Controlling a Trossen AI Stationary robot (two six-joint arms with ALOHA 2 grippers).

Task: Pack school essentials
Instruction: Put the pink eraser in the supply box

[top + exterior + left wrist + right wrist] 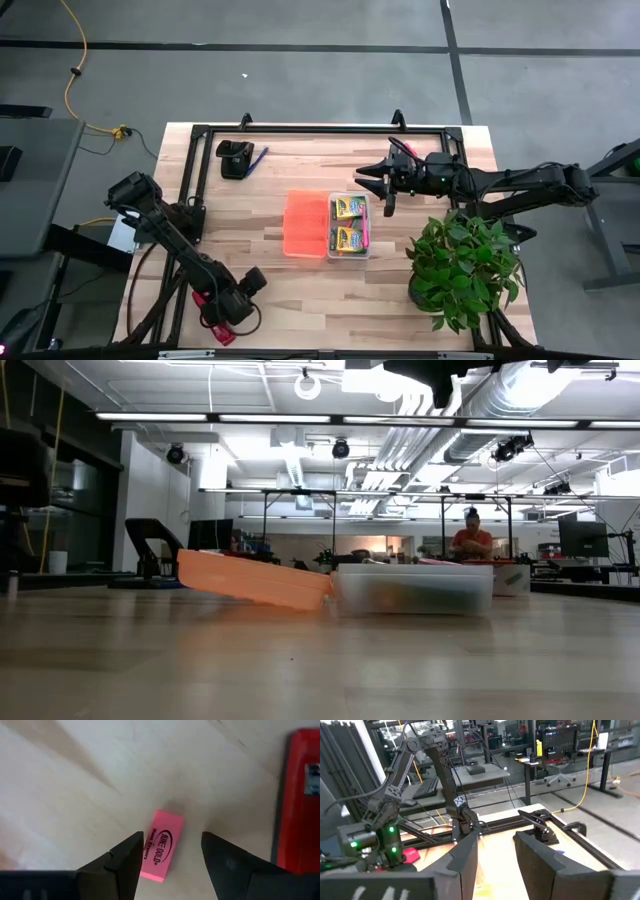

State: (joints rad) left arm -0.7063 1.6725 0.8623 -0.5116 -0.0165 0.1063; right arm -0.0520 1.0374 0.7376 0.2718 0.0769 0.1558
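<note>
Pink eraser [161, 845] lay on the table between the open fingers of the left gripper [172, 862]; the right gripper [495, 857], also open, held nothing.

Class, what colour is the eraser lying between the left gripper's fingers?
Pink, with dark printed lettering; the eraser shows best in the left wrist view.

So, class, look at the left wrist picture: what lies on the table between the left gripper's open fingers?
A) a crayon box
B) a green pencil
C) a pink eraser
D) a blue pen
C: a pink eraser with dark lettering lies flat on the wood between the left gripper's spread fingers, not gripped.
</note>
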